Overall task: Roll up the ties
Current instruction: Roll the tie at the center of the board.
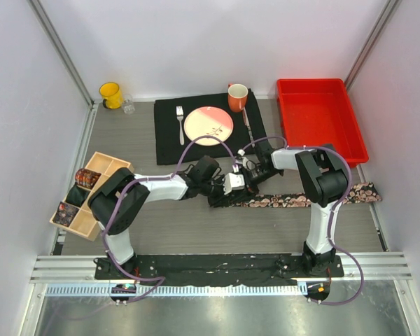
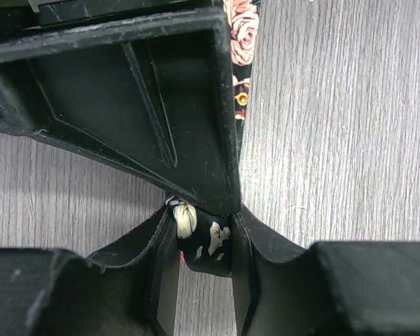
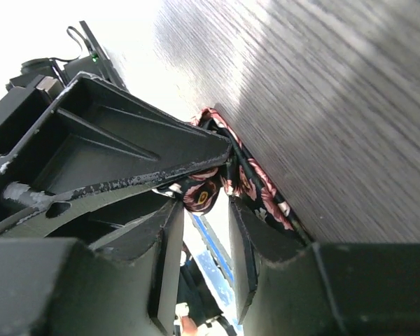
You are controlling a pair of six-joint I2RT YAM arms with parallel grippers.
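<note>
A long black tie with pink flowers (image 1: 301,199) lies flat across the table toward the right. Its left end is bunched where both grippers meet. My left gripper (image 1: 220,190) is shut on that bunched end; in the left wrist view the fabric (image 2: 204,245) fills the gap at the tips of my left gripper (image 2: 203,234). My right gripper (image 1: 238,183) comes from the right and is still part open, with a fold (image 3: 203,190) of the same tie at the tips of my right gripper (image 3: 203,203). The strip (image 3: 266,196) runs on past its right finger.
A wooden divided tray (image 1: 108,162) at the left holds coiled ties (image 1: 85,177). Behind lie a black placemat (image 1: 168,136) with a plate (image 1: 208,124), a fork and an orange mug (image 1: 237,96). A red bin (image 1: 318,115) stands back right, a yellow mug (image 1: 110,94) back left.
</note>
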